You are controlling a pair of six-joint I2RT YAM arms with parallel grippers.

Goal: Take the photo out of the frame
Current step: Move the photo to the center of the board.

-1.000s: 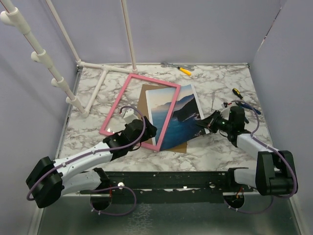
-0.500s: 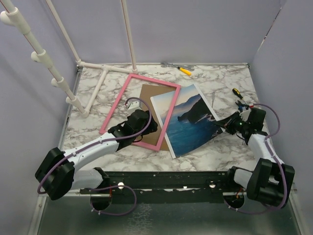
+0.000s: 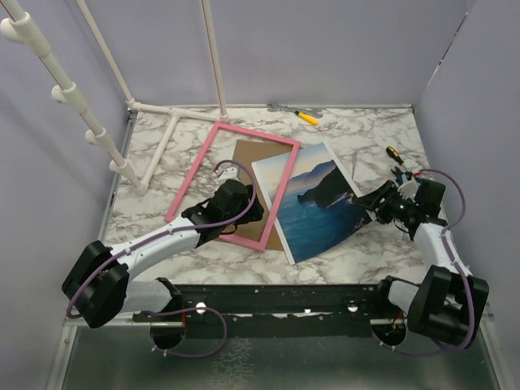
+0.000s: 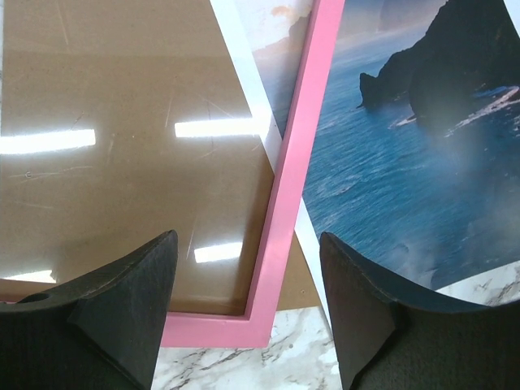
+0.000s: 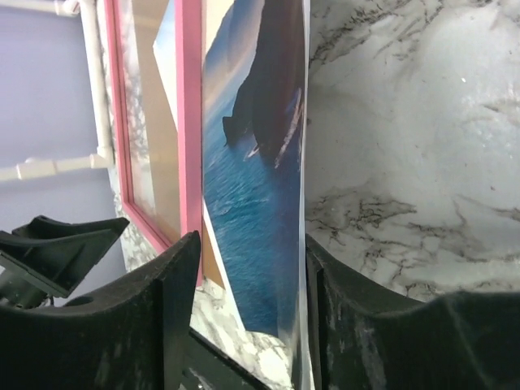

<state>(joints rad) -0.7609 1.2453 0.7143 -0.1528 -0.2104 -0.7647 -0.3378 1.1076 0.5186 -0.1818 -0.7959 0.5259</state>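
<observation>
Photo [image 4: 422, 162] edge lies under frame [image 4: 286, 187] in left-wrist view.

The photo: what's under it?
The photo rests mostly on the marble table; its left edge overlaps the brown backing board, tucked beneath the pink frame rail. How far the board runs underneath is hidden.

Count: 1 photo [image 3: 317, 211], 1 frame [image 3: 213, 142], 1 brown backing board [image 3: 246, 156]. 2 arms, so 2 grippers: left gripper [image 3: 244, 213] at 8 o'clock from table centre, right gripper [image 3: 375, 201] at 3 o'clock, with 2 fingers each, 4 total. 2 screwdrivers: yellow-handled screwdriver [image 3: 306, 117] at 12 o'clock, black-and-yellow screwdriver [image 3: 394, 153] at 2 o'clock. 1 white pipe rack [image 3: 175, 122] at 10 to 11 o'clock. 1 marble table [image 3: 366, 134].
</observation>
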